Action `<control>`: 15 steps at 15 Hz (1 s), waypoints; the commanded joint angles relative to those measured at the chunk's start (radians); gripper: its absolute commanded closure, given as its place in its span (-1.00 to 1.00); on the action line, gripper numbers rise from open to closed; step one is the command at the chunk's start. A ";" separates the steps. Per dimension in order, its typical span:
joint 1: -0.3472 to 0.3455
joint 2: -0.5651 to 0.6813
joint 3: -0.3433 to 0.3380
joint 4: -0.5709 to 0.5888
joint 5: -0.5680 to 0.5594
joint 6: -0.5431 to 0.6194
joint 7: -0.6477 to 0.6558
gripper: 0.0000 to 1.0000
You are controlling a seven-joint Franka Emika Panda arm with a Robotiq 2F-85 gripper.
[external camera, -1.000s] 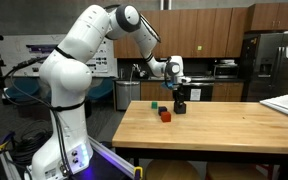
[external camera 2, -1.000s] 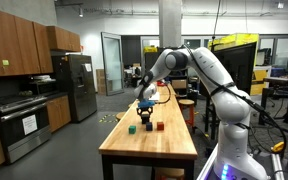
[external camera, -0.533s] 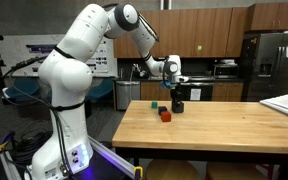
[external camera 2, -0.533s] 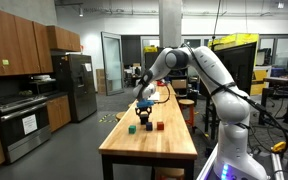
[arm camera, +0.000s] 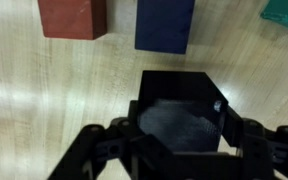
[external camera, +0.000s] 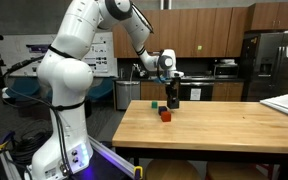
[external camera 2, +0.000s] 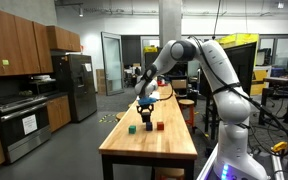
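Where the arm bends down over the far end of the tabletop (external camera: 224, 125), the hand (external camera: 172, 91) is closed on a black box (external camera: 173, 101). In the wrist view, the fingers (arm camera: 104, 147) hug the box on both sides, and its closed top faces the camera. Its base is lifted clear of the wood. A blue block (arm camera: 165, 22) lies just beyond the box, apart from it. A red block (arm camera: 74, 15) sits beside the blue one with a gap between them. A green block (arm camera: 287, 10) is cut off at the frame corner. In both exterior views, red and green sit on the tabletop near the hand, untouched.
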 commanded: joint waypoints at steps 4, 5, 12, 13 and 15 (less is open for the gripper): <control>0.022 -0.198 -0.009 -0.204 -0.108 0.023 0.110 0.02; 0.022 -0.218 -0.005 -0.225 -0.121 0.025 0.124 0.02; 0.018 -0.340 0.037 -0.356 -0.206 0.044 0.257 0.02; 0.014 -0.355 0.048 -0.371 -0.205 0.046 0.263 0.02; 0.008 -0.379 0.063 -0.399 -0.206 0.054 0.275 0.02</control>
